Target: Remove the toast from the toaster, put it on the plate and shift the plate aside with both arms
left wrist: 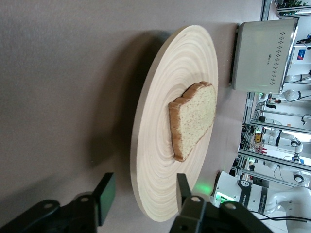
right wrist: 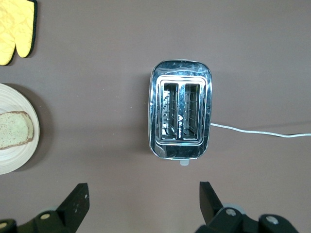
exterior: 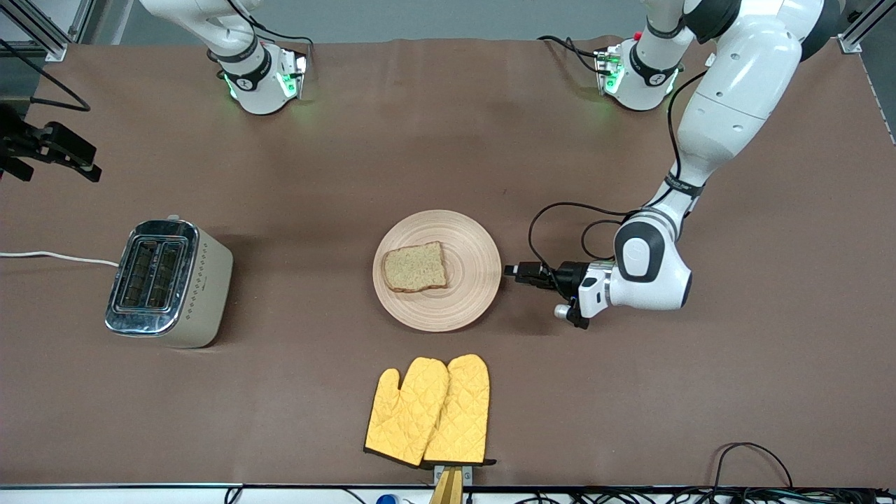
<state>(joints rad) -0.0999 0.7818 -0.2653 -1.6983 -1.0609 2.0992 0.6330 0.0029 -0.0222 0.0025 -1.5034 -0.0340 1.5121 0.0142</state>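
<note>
Nearest the front camera lay a pair of yellow oven mitts (exterior: pixel 428 411), flat on the brown table (exterior: pixel 700 392). Farther back, mid-table, sat the plate (exterior: pixel 470 294) with the toast (exterior: pixel 415 267) lying flat on it, toward the right arm's end of the plate. The left gripper (exterior: pixel 514 270) was low at the plate's rim on the left arm's end, jaws partly open and just short of the rim edge, not clamped as far as the views showed. A silver toaster (exterior: pixel 168 281) stood toward the right arm's end, slots up, white cord trailing. The right gripper (exterior: pixel 70 162) waited up over the toaster area, jaws wide open, holding nothing.
</note>
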